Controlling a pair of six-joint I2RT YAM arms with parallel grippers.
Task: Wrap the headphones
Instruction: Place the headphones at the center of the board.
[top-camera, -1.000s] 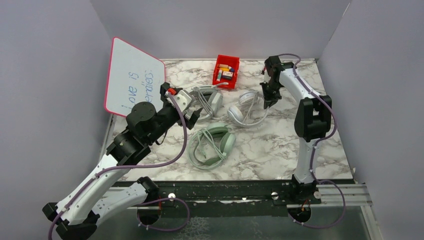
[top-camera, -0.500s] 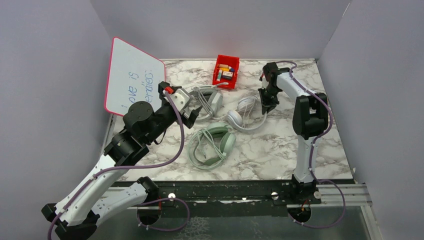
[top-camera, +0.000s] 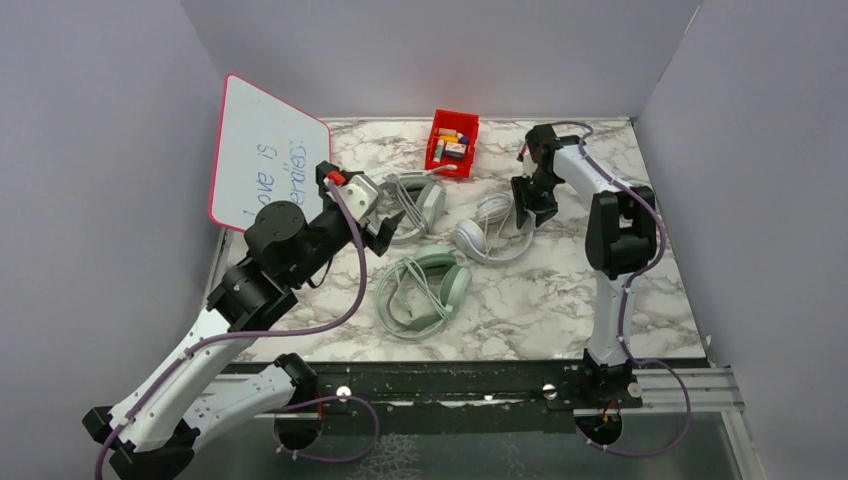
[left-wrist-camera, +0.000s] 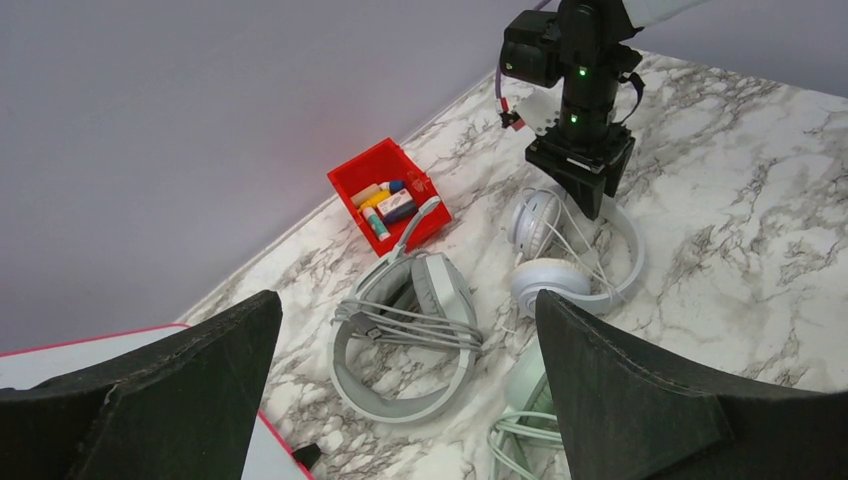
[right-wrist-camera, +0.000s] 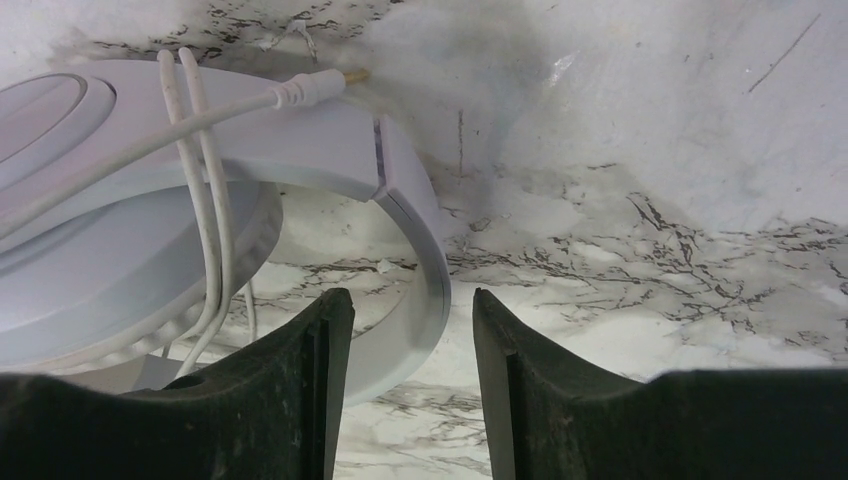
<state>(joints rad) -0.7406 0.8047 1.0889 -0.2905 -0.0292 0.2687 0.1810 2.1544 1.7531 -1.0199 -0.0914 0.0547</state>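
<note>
Three headphones lie on the marble table. The grey-white headphones have their cable bundled across the band. The mint-green headphones lie nearer the arms with looped cable. The small white headphones carry thin cable turns, and the plug rests on the band. My right gripper points down, open, straddling the white headband with a gap on the right side. My left gripper hovers wide open over the grey-white pair, holding nothing.
A red bin of small items stands at the back, close to the grey-white headset. A pink-edged whiteboard leans at the left, beside my left arm. Grey walls close in the table on three sides.
My right gripper's jaws have spread apart, letting go of the white headband after shifting it slightly left and nearer. My left gripper stayed in place near the grey-white pair.
</note>
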